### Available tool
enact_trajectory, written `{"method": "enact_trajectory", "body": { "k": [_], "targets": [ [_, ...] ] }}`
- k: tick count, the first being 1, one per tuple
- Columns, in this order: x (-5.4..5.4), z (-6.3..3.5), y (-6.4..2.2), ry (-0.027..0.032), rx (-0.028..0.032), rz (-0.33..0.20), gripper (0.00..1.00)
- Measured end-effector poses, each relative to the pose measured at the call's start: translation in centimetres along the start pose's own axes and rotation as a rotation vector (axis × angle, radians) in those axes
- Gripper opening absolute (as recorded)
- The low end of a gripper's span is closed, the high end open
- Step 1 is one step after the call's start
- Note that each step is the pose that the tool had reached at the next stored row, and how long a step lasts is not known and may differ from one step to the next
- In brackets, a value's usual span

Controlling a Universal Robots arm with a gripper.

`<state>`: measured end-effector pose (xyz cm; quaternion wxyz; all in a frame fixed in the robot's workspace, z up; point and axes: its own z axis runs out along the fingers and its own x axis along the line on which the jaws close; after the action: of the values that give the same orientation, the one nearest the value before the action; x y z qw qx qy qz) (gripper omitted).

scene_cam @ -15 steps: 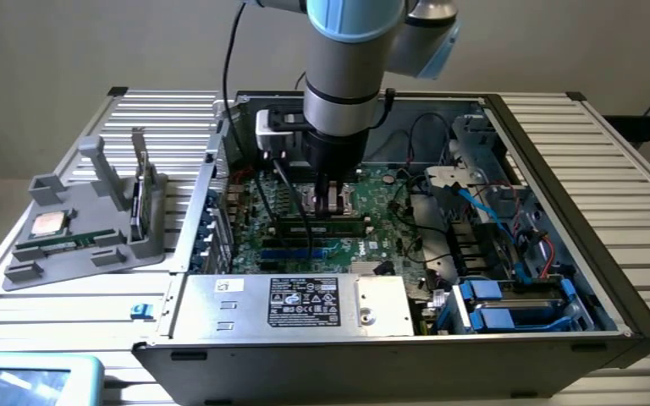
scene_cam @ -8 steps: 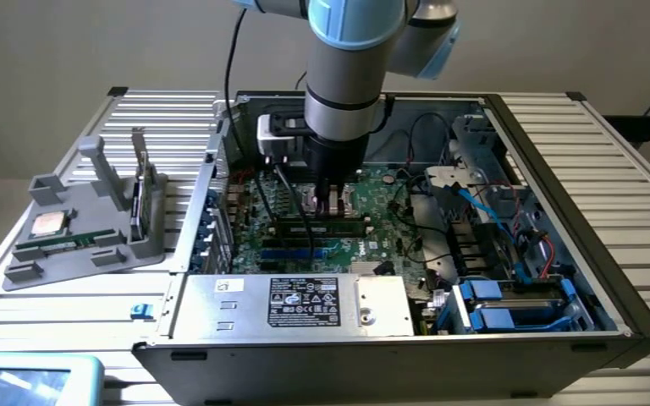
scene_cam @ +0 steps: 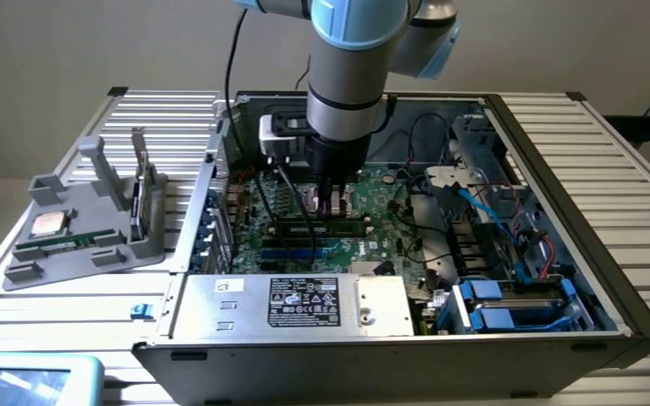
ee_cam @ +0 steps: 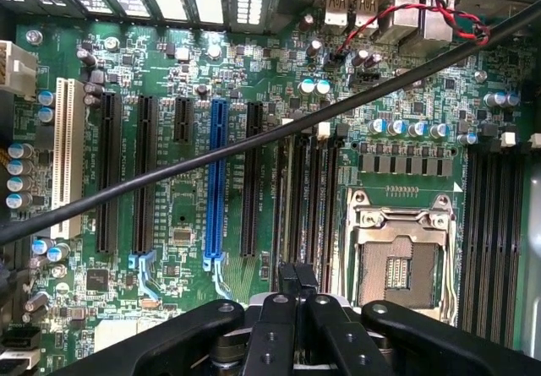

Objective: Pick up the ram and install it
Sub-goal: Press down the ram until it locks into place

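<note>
The exterior view shows an open black desktop computer case (scene_cam: 596, 279) lying on a slatted metal table (scene_cam: 630, 169), with the green motherboard (scene_cam: 382, 211) exposed inside it. A grey and light-blue robot arm (scene_cam: 348, 76) is lowered into the case from above, and its black gripper (scene_cam: 333, 211) is positioned over the middle of the motherboard. The gripper's jaws are seen closed together. Directly beneath the fingertips, a long, narrow green ram stick (scene_cam: 322, 225) is seen lying lengthwise along the motherboard, among the memory slots; whether it is fully seated cannot be told. A silver power supply box with a black label (scene_cam: 297, 304) is mounted inside the case, at the near edge of the motherboard. Outside the case, toward the exterior view's left of the motherboard, a grey plastic parts holder (scene_cam: 82, 220) is set on the table, and a square silver processor chip (scene_cam: 46, 223) is held in it.

In the wrist view, the gripper (ee_cam: 294, 285) is seen with its fingers pressed together just above the long black memory slots (ee_cam: 306, 198), beside the empty metal processor socket (ee_cam: 397, 249). A blue expansion slot (ee_cam: 216, 182) is set farther along the motherboard (ee_cam: 177, 224), and a black cable (ee_cam: 254, 144) is stretched across above it.
</note>
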<state>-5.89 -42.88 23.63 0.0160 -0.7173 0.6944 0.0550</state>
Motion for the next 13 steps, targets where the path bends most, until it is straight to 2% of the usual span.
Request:
{"method": "enact_trajectory", "body": {
  "k": [13],
  "targets": [
    [0.26,0.08,-0.18,0.0005,-0.0011,-0.011,0.09]
  ]
}}
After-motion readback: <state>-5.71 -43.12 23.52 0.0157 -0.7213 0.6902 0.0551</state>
